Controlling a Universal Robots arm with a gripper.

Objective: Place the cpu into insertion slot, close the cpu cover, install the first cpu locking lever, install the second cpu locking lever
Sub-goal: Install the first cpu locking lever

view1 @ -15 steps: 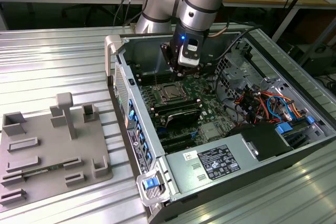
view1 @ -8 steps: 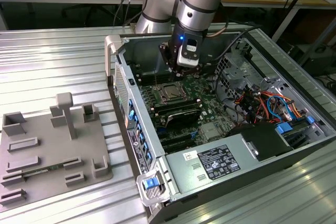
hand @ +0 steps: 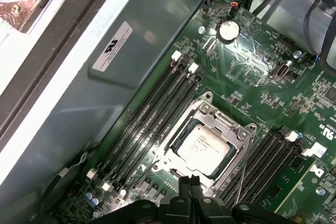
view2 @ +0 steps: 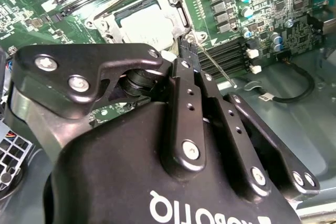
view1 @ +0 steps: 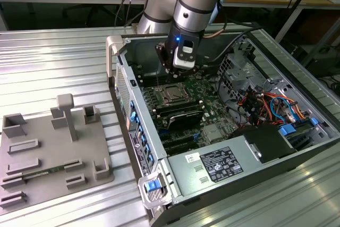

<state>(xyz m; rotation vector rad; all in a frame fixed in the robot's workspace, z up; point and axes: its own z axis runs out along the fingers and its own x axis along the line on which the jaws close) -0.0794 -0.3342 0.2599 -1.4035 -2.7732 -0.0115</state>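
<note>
While the arm reaches down into the open computer case (view1: 139,126), the gripper (view1: 178,70) hangs just above the green circuit board (view1: 212,91) that lies on the case floor. In the first wrist view its two black fingertips (hand: 185,186) sit pressed together with nothing visible between them, right at the edge of the socket (view1: 165,90).

Inside the socket lies the chip (hand: 206,146), flat, its pale metal face up. The cover (hand: 184,127), a thin silvery frame, lies down around it, and the chip shows through its window. In the second wrist view a thin metal lever (view2: 216,65) runs along one side of the socket, next to the fingertips; whether it is latched I cannot tell. Long black memory slots (hand: 152,114) flank the socket on both sides.

The case also holds a grey power supply (view1: 218,164) at its near end and a bundle of red, orange and blue cables (view1: 265,104) on the exterior view's right.

Outside the case, on the exterior view's left, a grey tray (view1: 32,184) of moulded holders rests on the ribbed metal table (view1: 53,67).
</note>
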